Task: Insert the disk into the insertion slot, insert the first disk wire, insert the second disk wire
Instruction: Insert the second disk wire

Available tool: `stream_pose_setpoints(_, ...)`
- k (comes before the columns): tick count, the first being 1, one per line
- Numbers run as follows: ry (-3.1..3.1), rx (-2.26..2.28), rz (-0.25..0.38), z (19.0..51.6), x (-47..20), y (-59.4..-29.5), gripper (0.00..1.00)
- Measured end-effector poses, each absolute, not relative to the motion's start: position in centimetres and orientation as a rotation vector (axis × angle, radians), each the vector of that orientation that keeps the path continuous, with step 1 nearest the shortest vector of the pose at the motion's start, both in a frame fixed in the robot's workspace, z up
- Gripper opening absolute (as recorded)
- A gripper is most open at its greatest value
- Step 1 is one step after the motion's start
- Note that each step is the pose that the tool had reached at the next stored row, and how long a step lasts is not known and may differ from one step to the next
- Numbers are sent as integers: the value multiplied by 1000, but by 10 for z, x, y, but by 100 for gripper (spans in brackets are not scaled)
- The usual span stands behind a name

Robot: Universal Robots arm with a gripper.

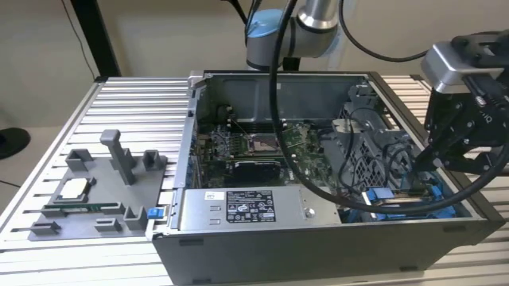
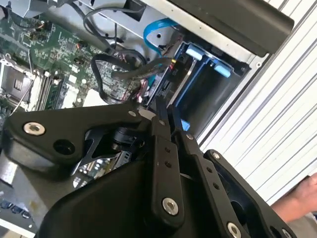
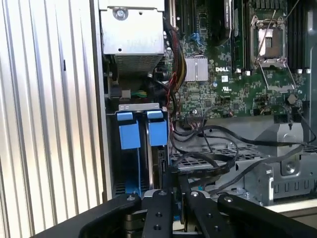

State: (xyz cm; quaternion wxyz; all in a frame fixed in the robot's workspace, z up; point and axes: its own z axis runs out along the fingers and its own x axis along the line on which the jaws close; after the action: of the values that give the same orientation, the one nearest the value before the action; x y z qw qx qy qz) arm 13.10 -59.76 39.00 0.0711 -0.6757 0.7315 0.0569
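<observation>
You are at the right end of the open grey computer case (image 1: 318,238), working at the insertion slot (image 1: 445,207), the grey metal drive bay with blue plastic rails. The disk (image 1: 397,201), a flat silver drive in its bright blue carrier frame, appears to lie in that bay already, so I judge the first step done, though how fully it is seated is hard to tell. Your black two-fingered gripper (image 2: 167,110) hangs just over the bay beside the blue pull tabs (image 3: 143,130), fingers drawn close together. A tangle of black wires (image 3: 218,163) lies right at the tips; whether one is pinched I cannot tell, so I would count both wires as outstanding.
</observation>
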Motion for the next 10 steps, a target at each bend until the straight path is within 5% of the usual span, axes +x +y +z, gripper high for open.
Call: stream_pose_setpoints(10,2140,-1994,68,382,105,-598,0)
